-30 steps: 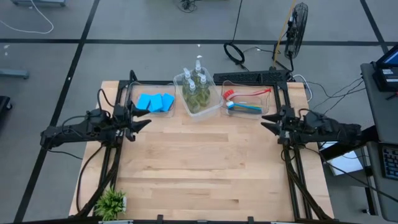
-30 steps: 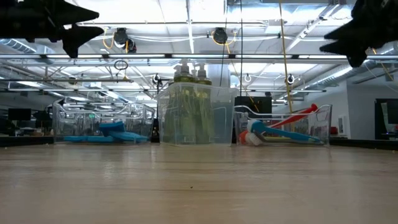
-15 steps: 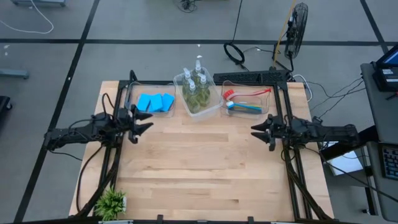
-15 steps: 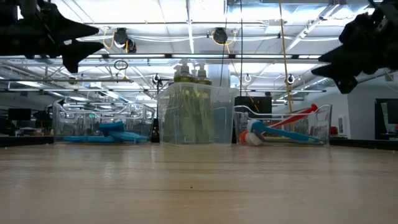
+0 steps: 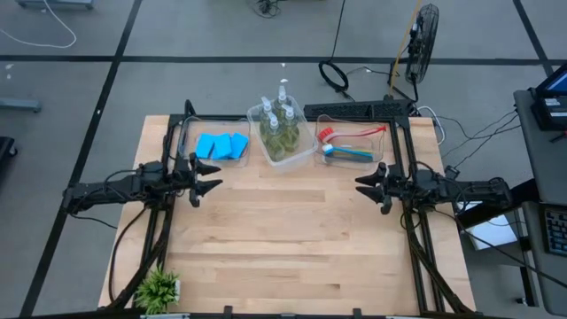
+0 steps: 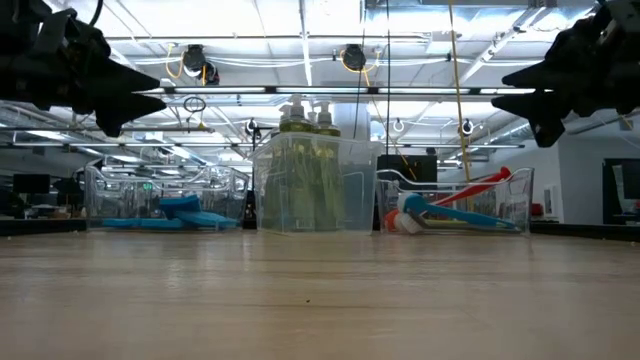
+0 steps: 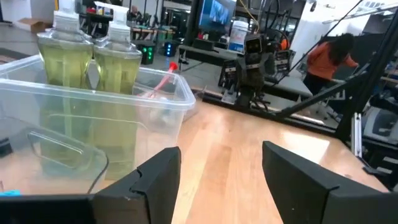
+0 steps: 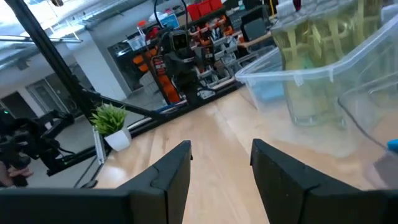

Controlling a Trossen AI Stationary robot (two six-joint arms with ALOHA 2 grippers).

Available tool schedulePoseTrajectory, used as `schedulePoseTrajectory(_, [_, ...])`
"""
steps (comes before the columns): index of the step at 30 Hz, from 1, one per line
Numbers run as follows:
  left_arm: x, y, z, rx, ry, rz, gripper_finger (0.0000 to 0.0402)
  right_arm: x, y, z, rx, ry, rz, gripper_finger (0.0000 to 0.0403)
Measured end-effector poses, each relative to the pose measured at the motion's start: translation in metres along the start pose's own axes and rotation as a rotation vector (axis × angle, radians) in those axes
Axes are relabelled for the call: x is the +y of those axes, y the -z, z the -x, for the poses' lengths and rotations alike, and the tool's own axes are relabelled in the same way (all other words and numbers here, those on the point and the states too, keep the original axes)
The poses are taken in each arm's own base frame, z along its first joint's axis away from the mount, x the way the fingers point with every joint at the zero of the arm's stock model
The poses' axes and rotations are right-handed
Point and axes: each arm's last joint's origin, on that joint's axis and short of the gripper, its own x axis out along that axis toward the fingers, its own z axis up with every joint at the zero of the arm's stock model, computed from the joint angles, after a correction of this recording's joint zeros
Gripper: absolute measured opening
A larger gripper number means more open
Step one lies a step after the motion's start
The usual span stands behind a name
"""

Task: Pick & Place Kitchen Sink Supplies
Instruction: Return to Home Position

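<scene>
Three clear tubs stand in a row along the far edge of the tabletop [image 5: 292, 239]. Each holds one kind of sink supply, so the sorting looks finished. The left tub [image 6: 110, 200] holds the light-blue sponges [image 5: 221, 145], lying flat side by side. The middle tub [image 5: 301, 159] holds the pump bottles [image 5: 281, 131] of yellow-green liquid, packed upright and close together, likely so nothing leaks. The right tub [image 5: 383, 152] holds the brushes [image 5: 354, 147], laid on their sides along its length, probably because the long handles would not stand. The red one lies farther back, the blue and yellow-green ones nearer the front. Seen from above, no supply lies loose on the wood.

The left claw [image 5: 208, 182] hangs over the left side of the tabletop, near the left tub, fingers about half open with nothing between them. The right claw [image 5: 365, 186] mirrors it on the right side, near the right tub, also partly open and empty. Both point inward and sit well above the wood, a pose that suits a rest position rather than a reach. A small potted plant [image 5: 159, 288] stands at the near left corner, well apart from the tubs.

No brand, label or other writing can be read on the bottles, tubs or brushes.
</scene>
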Motion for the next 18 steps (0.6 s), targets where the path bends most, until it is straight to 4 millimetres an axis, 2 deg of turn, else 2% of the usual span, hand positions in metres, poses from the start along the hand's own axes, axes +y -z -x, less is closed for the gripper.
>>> schedulePoseTrajectory(4, [0.001,0.002,0.000,0.026,-0.005,0.004,0.0221,0.000,-0.001,0.000,-0.012,-0.004,0.038,0.0155])
schedulePoseTrajectory(12, [0.001,0.005,0.000,0.050,-0.013,0.135,0.0214,0.006,-0.012,0.001,-0.127,-0.057,0.009,0.0155])
schedulePoseTrajectory(18, [0.001,0.004,0.000,0.041,-0.011,0.159,0.0214,0.008,-0.017,0.002,-0.181,-0.081,-0.001,0.0155])
